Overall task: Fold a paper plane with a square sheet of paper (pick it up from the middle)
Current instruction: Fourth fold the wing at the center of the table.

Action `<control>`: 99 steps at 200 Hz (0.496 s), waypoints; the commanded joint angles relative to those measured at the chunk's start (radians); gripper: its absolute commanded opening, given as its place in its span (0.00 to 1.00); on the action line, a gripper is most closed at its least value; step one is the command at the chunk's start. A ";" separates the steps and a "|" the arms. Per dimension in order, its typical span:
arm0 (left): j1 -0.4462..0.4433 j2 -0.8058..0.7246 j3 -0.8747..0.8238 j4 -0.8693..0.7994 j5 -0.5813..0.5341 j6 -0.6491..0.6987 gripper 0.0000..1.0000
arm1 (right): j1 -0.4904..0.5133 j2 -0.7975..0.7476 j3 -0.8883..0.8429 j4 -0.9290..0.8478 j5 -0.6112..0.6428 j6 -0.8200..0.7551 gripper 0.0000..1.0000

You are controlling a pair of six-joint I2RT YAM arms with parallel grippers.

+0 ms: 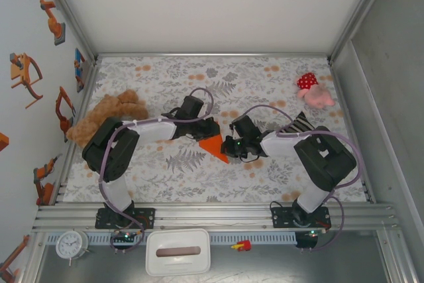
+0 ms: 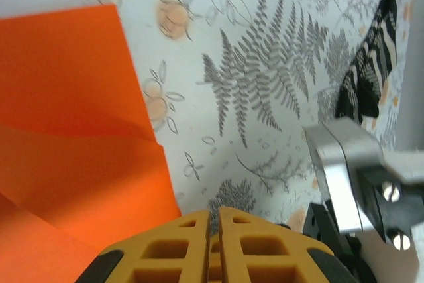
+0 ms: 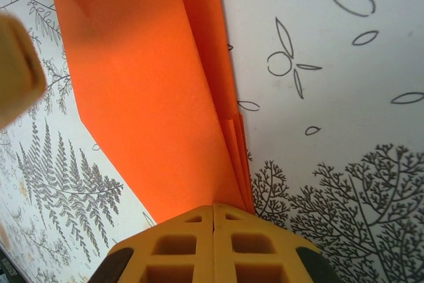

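Observation:
The square sheet of paper [image 1: 213, 145] is bright orange and folded into a pointed, layered shape. It lies on the floral table mat between the two grippers. My left gripper [image 1: 209, 133] is at its upper left. In the left wrist view its yellow fingertips [image 2: 213, 220] are shut with nothing between them, and the paper [image 2: 66, 130] lies just to their left. My right gripper [image 1: 229, 145] is at the paper's right end. In the right wrist view its jaws [image 3: 213, 211] are shut over the narrow end of the paper [image 3: 152, 97], whose stacked fold edges run along the right side.
A brown teddy bear [image 1: 106, 116] lies at the mat's left edge. A red-and-pink polka-dot plush [image 1: 311, 89] lies at the back right. A black-and-white striped thing [image 1: 301, 122] [image 2: 371, 71] sits beside the right arm. A white box [image 1: 177, 251] and a clock [image 1: 71, 244] stand in front of the rail.

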 commanded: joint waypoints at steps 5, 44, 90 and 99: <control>-0.018 0.000 -0.024 -0.062 -0.018 0.062 0.13 | 0.004 0.027 -0.007 -0.134 0.056 -0.019 0.00; -0.024 0.063 -0.009 -0.064 0.010 0.077 0.12 | 0.005 0.035 -0.010 -0.141 0.055 -0.018 0.00; -0.017 0.128 0.036 -0.126 -0.035 0.127 0.13 | 0.005 0.053 -0.011 -0.170 0.058 -0.029 0.00; -0.006 0.136 0.049 -0.146 -0.048 0.149 0.13 | 0.004 0.060 -0.011 -0.183 0.060 -0.035 0.00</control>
